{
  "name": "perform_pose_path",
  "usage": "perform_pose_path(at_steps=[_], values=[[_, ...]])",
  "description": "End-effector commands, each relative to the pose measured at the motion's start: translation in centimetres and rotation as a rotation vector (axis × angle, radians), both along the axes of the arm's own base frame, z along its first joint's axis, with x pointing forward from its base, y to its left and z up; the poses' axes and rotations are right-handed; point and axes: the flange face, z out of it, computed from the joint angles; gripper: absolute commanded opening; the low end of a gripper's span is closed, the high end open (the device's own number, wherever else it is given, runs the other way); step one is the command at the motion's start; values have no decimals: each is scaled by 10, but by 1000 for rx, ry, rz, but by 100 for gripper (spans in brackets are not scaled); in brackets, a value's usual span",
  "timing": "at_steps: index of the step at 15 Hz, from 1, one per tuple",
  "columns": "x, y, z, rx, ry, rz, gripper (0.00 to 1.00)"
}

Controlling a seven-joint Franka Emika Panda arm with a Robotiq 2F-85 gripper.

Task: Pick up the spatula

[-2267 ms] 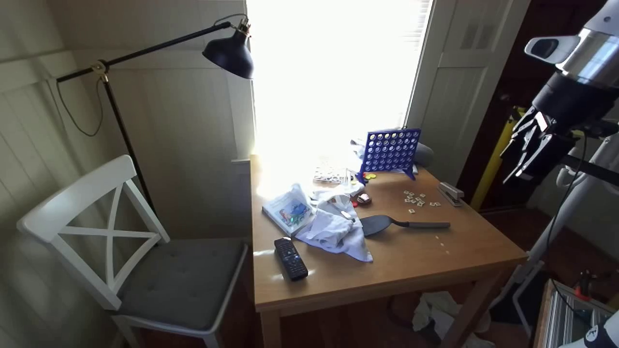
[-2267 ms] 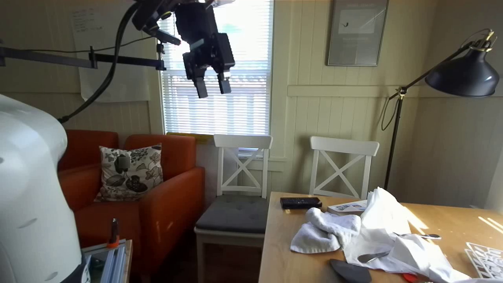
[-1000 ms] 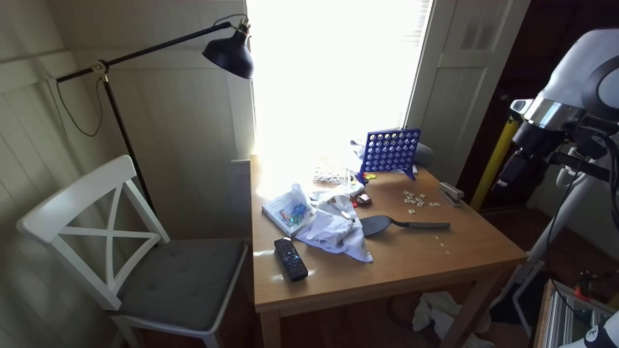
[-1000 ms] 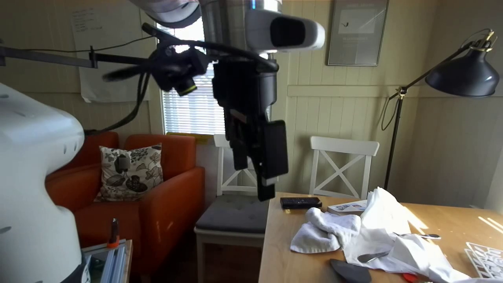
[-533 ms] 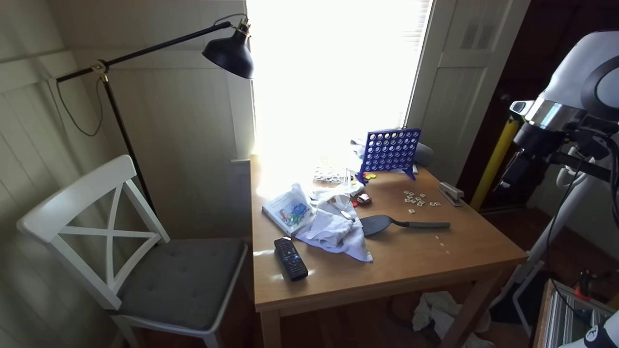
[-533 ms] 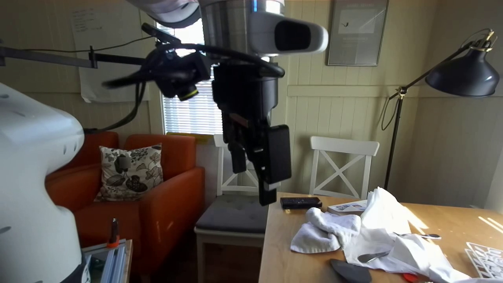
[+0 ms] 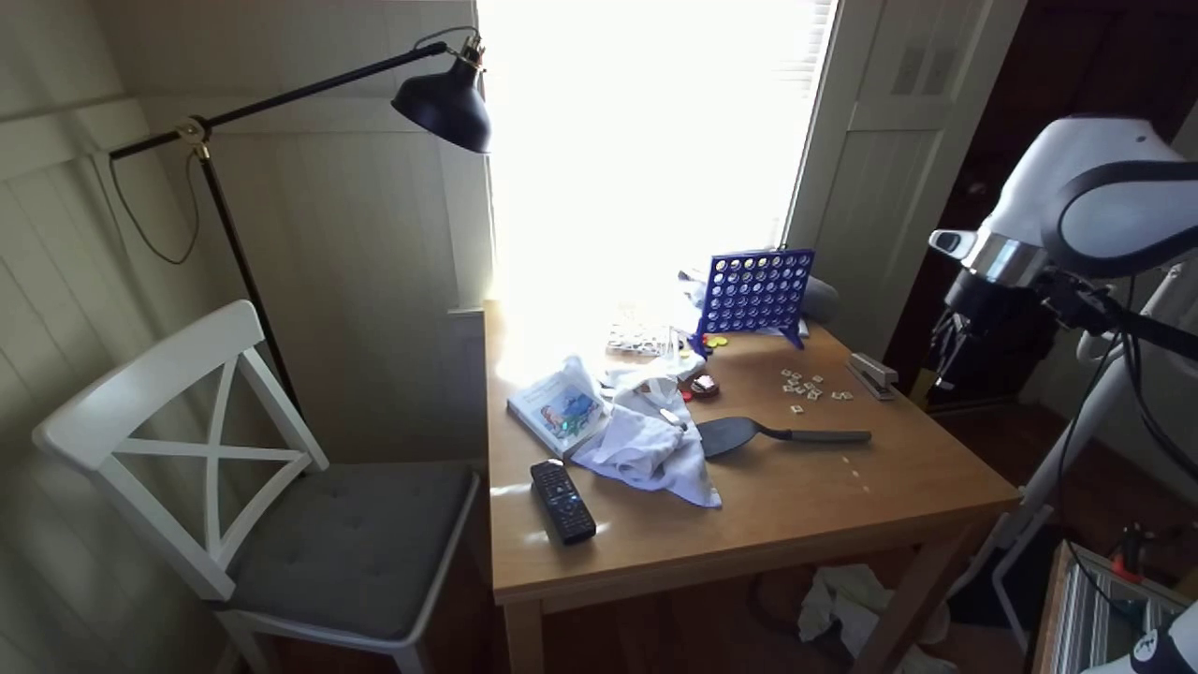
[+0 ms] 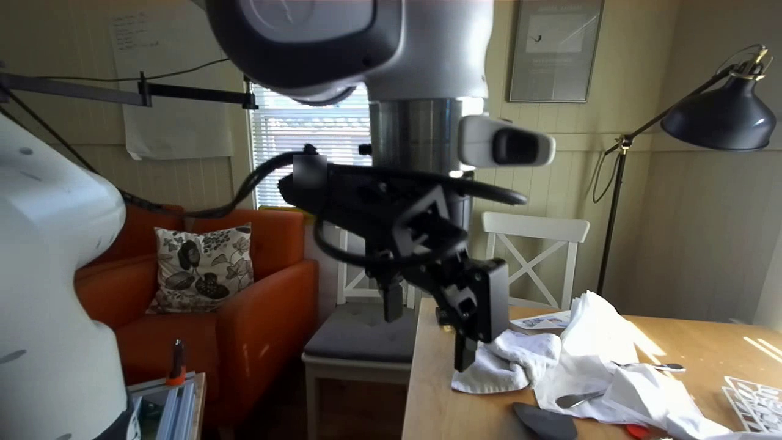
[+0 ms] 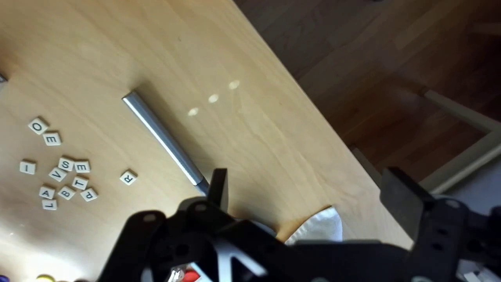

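Aloft, a robot gripper [image 8: 429,332] hangs near the center of the frame in an exterior view, its fingers [image 9: 403,201] standing wide apart in the lower half of the wrist view. The spatula [image 7: 796,435], dark grey with a long straight handle, lies on a wooden worktop [image 7: 655,543], right of center in an exterior view, its rounded head at the edge of a rumpled white cloth [image 7: 646,449], its handle pointing right, apart from the gripper. In the wrist view, the handle slants down toward the middle of the frame, where the gripper hides the rest. Lettered tiles [image 9: 49,205] scatter across the left of the same view. In an exterior view, a black remote control [image 7: 563,503] rests at the worktop's lower left, near a book or case [image 7: 562,412] with a pictured cover; a blue grid rack [image 7: 756,290] stands upright at upper right, with a stapler [image 7: 875,372] by the right edge. A black lamp [image 7: 445,103] occupies the upper left, a white chair [image 7: 154,386] below it. An orange armchair [image 8: 269,305] with a patterned cushion [image 8: 204,269] shows at left in an exterior view.
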Motion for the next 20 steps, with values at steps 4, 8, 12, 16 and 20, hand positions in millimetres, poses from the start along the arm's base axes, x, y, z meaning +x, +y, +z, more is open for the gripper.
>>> perform_pose_path(at_steps=[4,8,12,16,20], values=[[64,-6,-64,-169,140,223,100],[64,-4,-67,-169,125,176,100],[75,-7,-75,-181,98,193,100],[107,-18,-83,-164,-60,255,100],[136,-20,-113,-59,-79,270,100]])
